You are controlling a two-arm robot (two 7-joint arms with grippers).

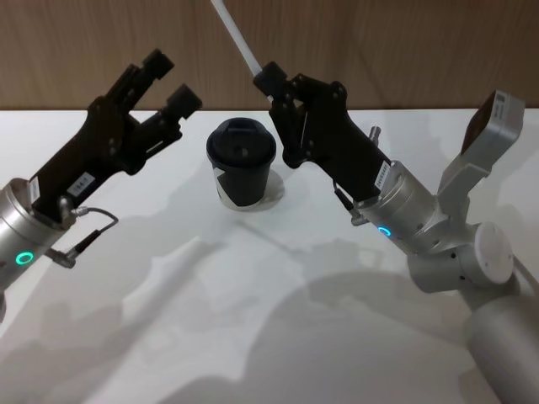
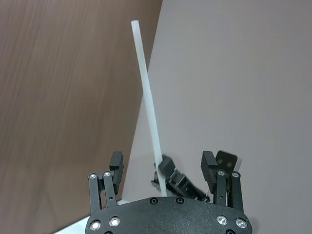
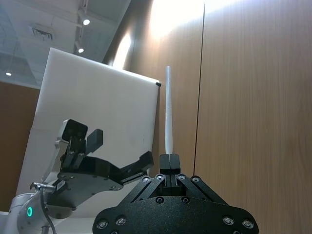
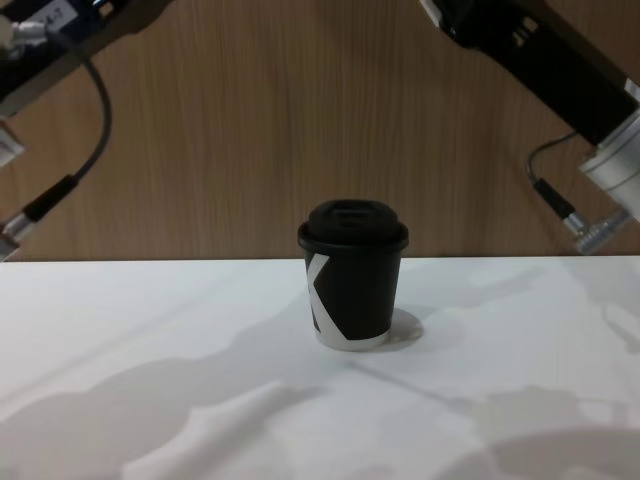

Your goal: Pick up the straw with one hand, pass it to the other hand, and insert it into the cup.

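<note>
Straw: thin white plastic tube (image 1: pixel 239 39), pinched at its lower end by the right claw. The rest of it stuck up in the air, leaning over toward the left arm's side, way above the table.
Right gripper: black angular claw (image 1: pixel 268 80) on a silver wrist. Its fingers were clamped tight on the straw, and it hung above the table to the cup's right.
Left gripper: long black claw (image 1: pixel 171 80) with a little white label. Its fingers were spread wide with nothing in them. It was up off the table to the cup's left, apart from the straw.
Cup: small black paper cup (image 4: pixel 352 280) with a black domed lid, standing upright on the table between the two arms. Nothing was touching it.
Table: plain white top (image 1: pixel 253 320).
Backdrop: brown wood-panel wall (image 4: pixel 250 120) right behind it all.
</note>
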